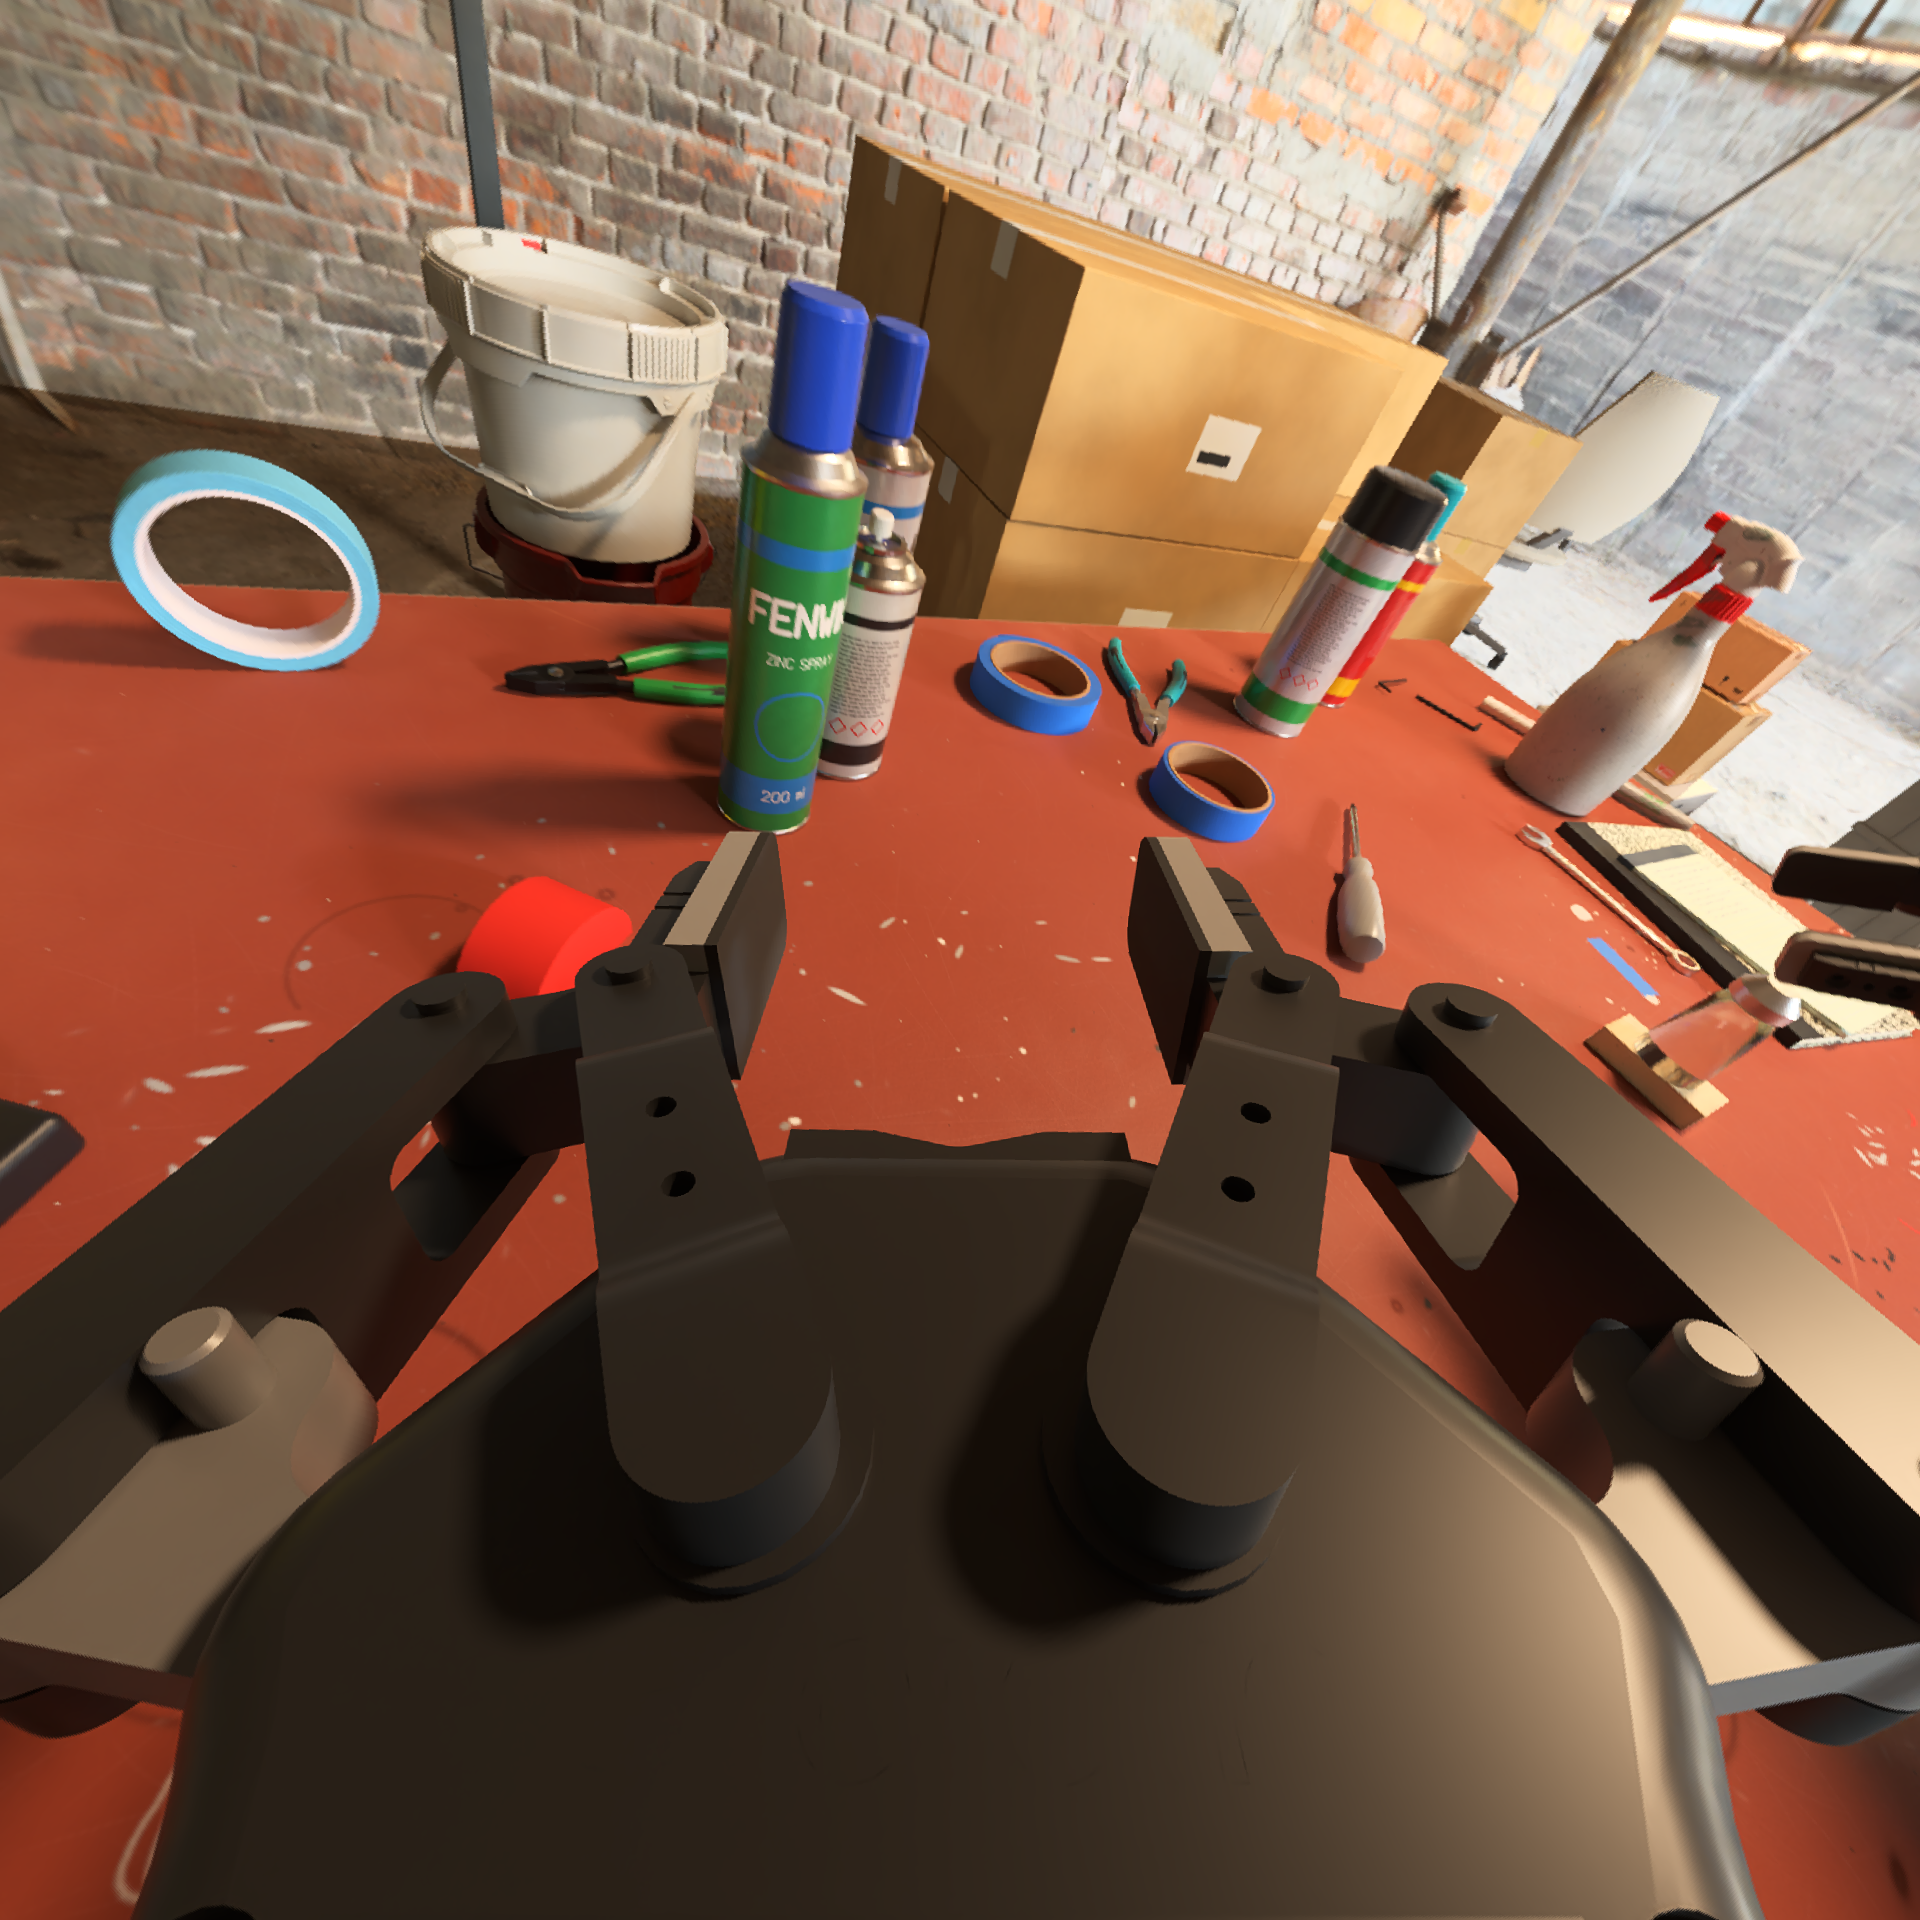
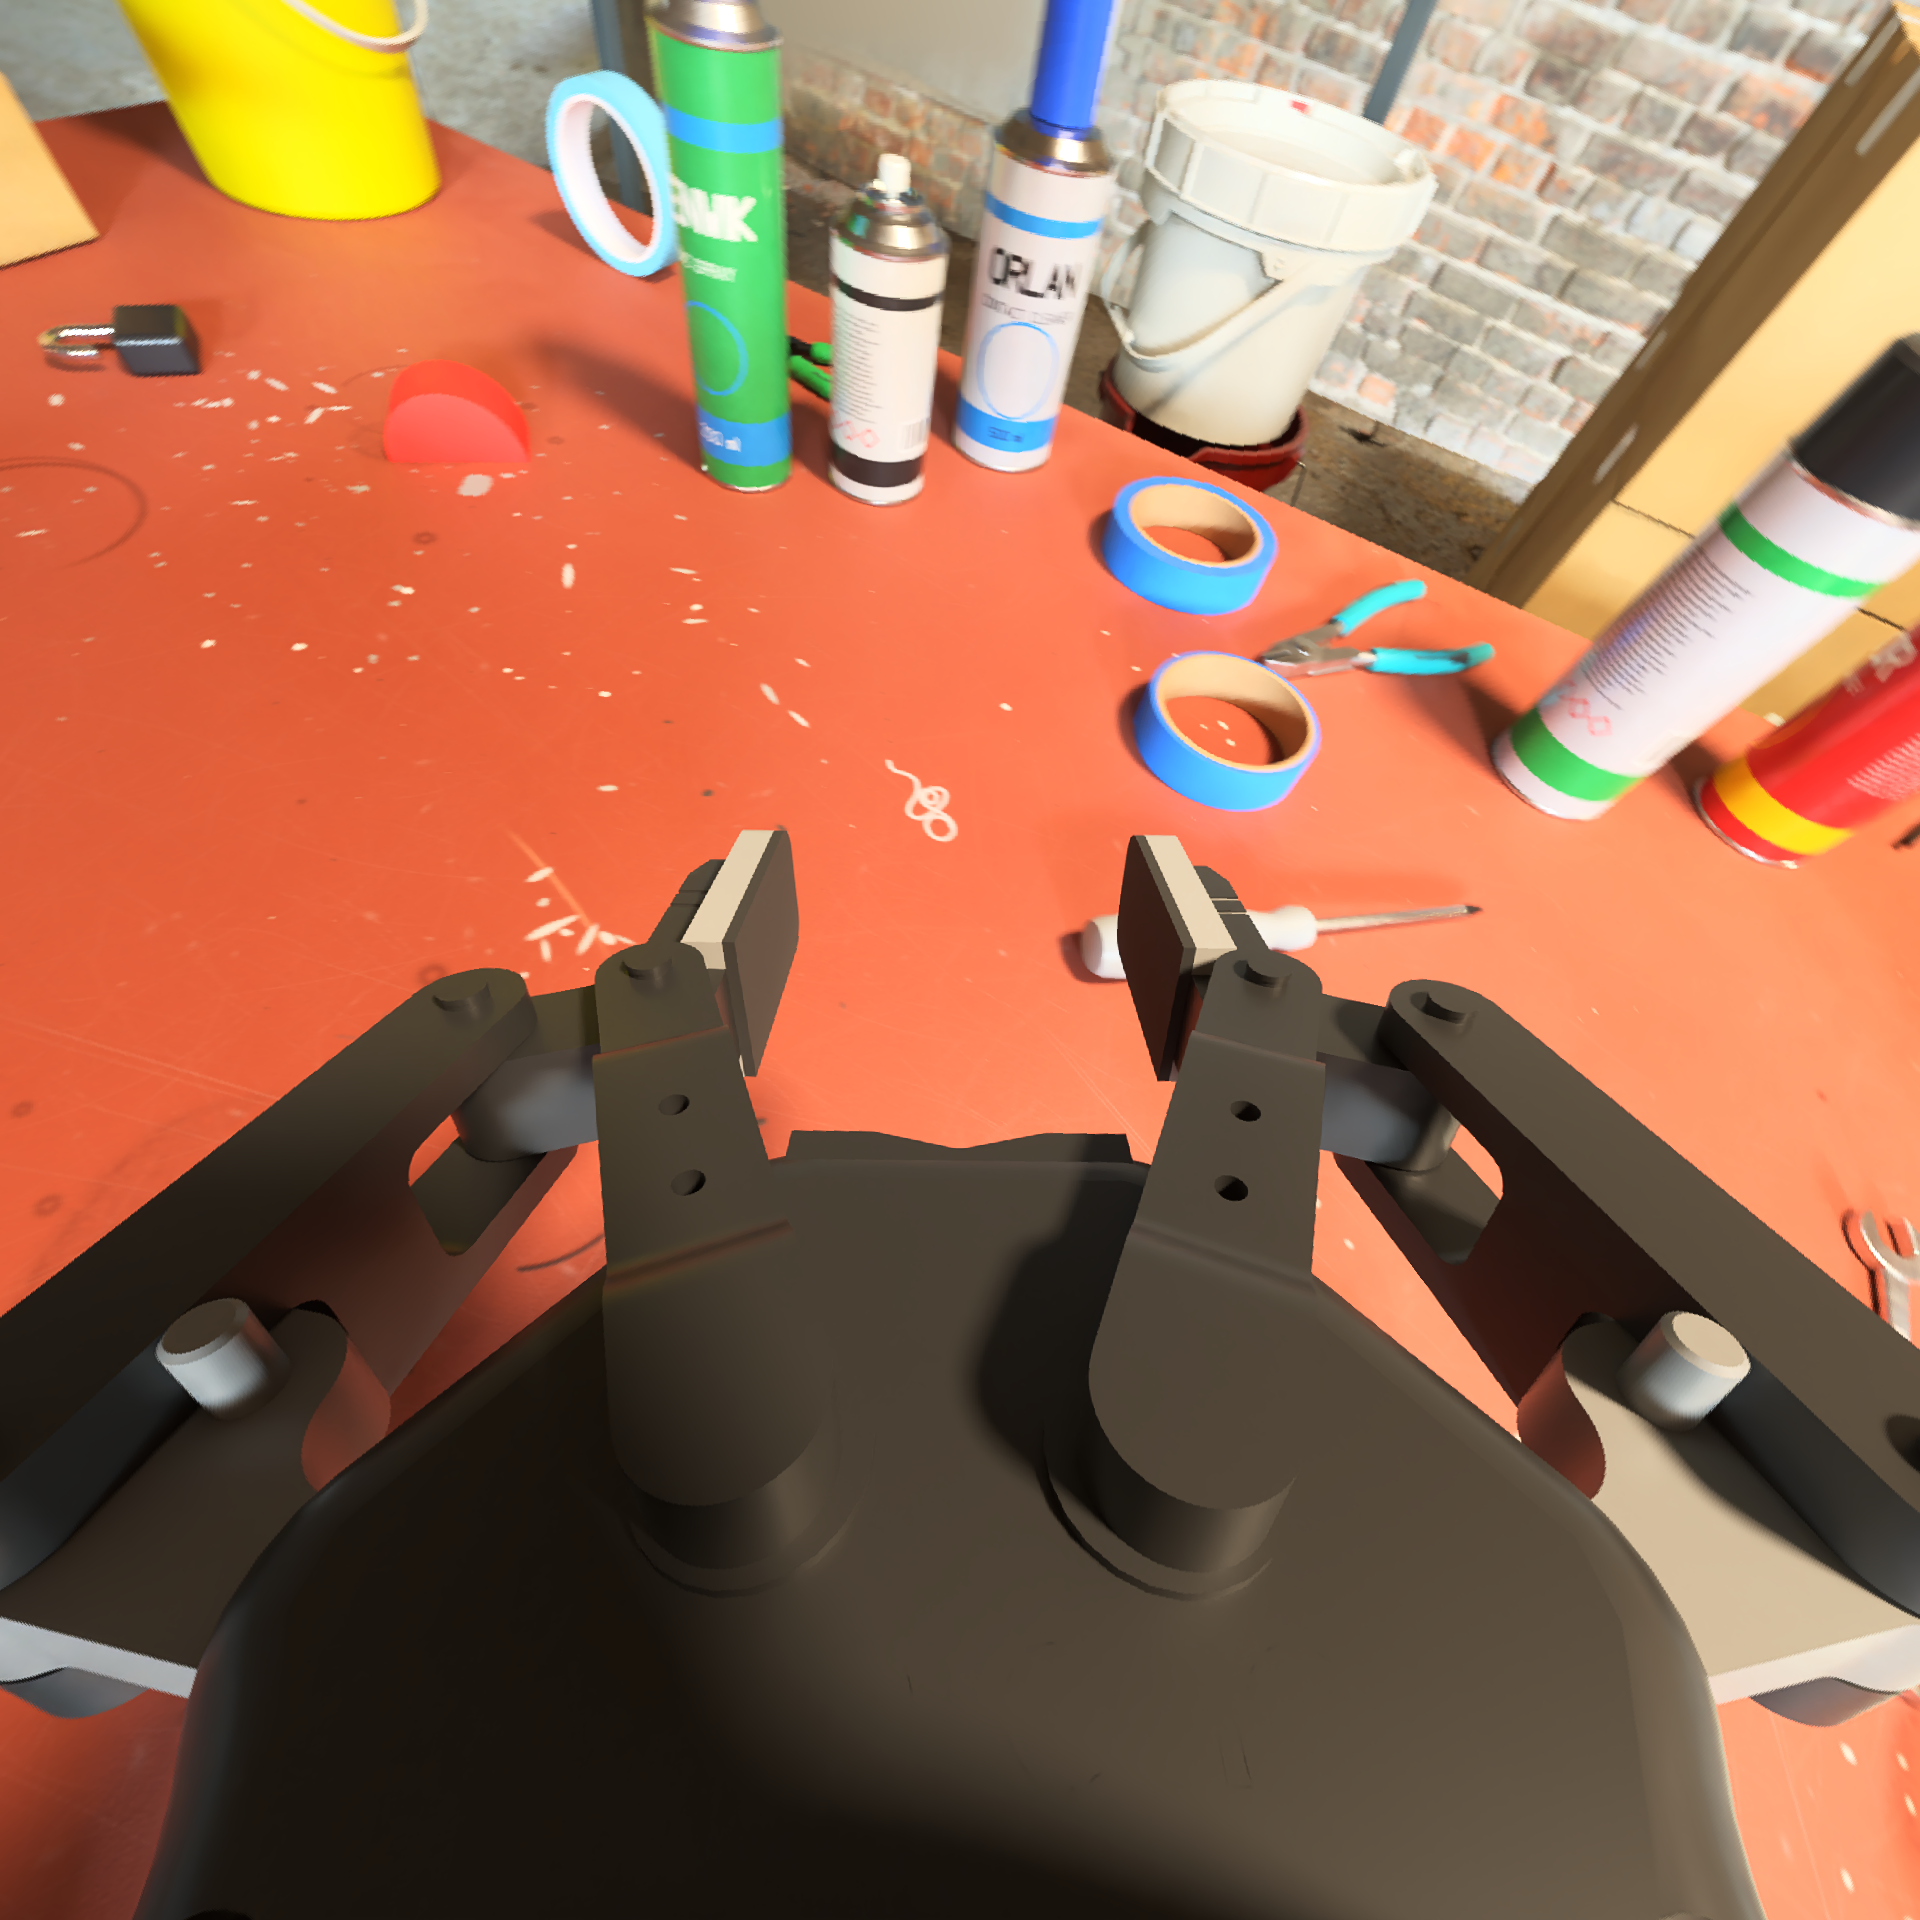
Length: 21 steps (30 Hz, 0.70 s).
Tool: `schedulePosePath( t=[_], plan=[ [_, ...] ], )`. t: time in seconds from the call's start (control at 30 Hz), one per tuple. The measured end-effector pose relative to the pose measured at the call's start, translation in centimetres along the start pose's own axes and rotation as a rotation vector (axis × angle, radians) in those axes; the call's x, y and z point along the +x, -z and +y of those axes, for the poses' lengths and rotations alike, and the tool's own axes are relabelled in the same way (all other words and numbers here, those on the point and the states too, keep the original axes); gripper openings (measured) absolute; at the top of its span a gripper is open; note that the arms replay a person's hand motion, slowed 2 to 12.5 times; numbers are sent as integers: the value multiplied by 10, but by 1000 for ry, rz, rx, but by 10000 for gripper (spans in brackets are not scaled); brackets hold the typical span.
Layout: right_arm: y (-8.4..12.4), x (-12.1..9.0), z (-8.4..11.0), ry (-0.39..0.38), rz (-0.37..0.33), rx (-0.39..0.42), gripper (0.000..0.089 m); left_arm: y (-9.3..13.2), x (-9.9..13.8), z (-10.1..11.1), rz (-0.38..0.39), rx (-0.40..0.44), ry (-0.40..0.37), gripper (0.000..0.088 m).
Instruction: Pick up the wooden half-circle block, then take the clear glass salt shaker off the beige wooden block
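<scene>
A red half-circle block [image 1: 540, 935] stands on the red table just left of my left gripper [image 1: 956, 935], partly hidden by the left finger. It also shows in the right wrist view [image 2: 454, 416], far left of my right gripper [image 2: 956, 935]. Both grippers are open and empty above the table. A clear glass salt shaker [image 1: 1720, 1029] with a metal cap stands on a beige wooden block [image 1: 1652, 1070] at the right of the left wrist view. The other gripper's dark fingers [image 1: 1849, 925] hang just right of the shaker's cap.
Three spray cans [image 1: 795, 582] [image 2: 888, 332] [image 2: 1023, 270] stand ahead, two more [image 2: 1704, 623] lean at the right. Two blue tape rolls [image 2: 1190, 545] [image 2: 1226, 732], pliers [image 2: 1371, 644], a screwdriver [image 2: 1299, 925], a padlock [image 2: 145, 340], a white bucket [image 1: 582, 405], a spray bottle [image 1: 1642, 686] and cardboard boxes [image 1: 1143, 416] surround them.
</scene>
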State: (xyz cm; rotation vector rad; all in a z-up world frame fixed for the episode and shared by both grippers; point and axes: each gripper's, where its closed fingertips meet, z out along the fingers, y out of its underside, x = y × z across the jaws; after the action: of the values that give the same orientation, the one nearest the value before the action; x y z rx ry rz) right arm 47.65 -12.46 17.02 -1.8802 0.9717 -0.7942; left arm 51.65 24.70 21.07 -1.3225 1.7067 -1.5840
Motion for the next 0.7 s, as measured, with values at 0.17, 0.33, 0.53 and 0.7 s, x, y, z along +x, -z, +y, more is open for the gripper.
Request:
schedulePosePath(
  t=[0.17,0.33,0.53,0.7],
  plan=[
    [12,37,20,-82,75,10,558,-5,14,17,6,-47,-10,602],
    [21,69,45,-167,155,19,571,-9,20,37,-19,-79,-30,603],
    [30,102,77,-252,277,42,588,-11,20,57,-74,-82,-77,600],
    [38,123,103,-293,393,66,599,-11,15,74,-129,-74,-116,596]
  ],
)
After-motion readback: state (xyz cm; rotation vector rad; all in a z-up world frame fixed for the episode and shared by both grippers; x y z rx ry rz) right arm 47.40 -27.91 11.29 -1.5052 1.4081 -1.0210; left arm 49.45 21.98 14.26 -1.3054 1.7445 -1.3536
